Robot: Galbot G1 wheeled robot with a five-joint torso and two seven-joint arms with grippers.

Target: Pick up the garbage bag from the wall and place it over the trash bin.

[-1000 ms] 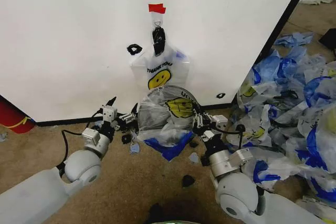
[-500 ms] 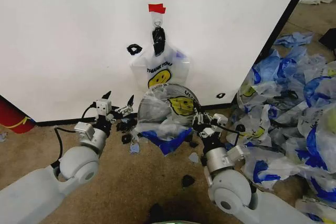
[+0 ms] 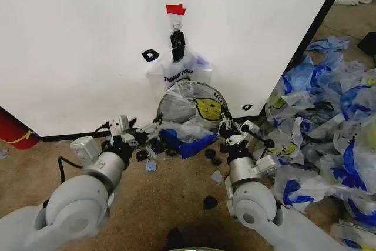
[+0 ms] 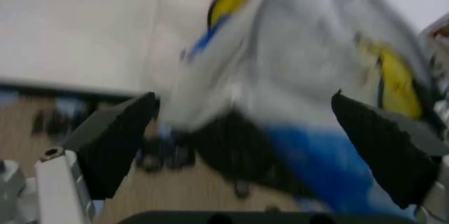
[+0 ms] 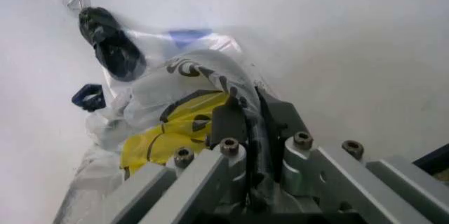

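Note:
A translucent white garbage bag (image 3: pixel 187 105) with a yellow smiley lies stretched over the round black trash bin, whose dark rim (image 3: pixel 220 96) shows against the wall (image 3: pixel 70 39). My right gripper (image 3: pixel 227 126) is shut on the bag's edge; the right wrist view shows plastic pinched in that gripper (image 5: pixel 249 121). My left gripper (image 3: pixel 147 136) stands open beside the bag's blue handle (image 3: pixel 185 144). In the left wrist view the bag (image 4: pixel 302 66) sits just beyond the wide-open left gripper (image 4: pixel 245 145). A second, similar bag (image 3: pixel 179 70) hangs from the hook under red tape (image 3: pixel 175 9).
A big heap of blue-and-white bags (image 3: pixel 329 121) fills the floor at the right. Small black scraps (image 3: pixel 210 203) dot the carpet in front of the bin. A red object (image 3: pixel 14 130) sits at the far left by the wall's black base strip (image 3: pixel 70 136).
The right arm has pushed forward toward the wall. The bag and bin have shifted back against it. The left gripper has moved right, close to the bag's blue handle.

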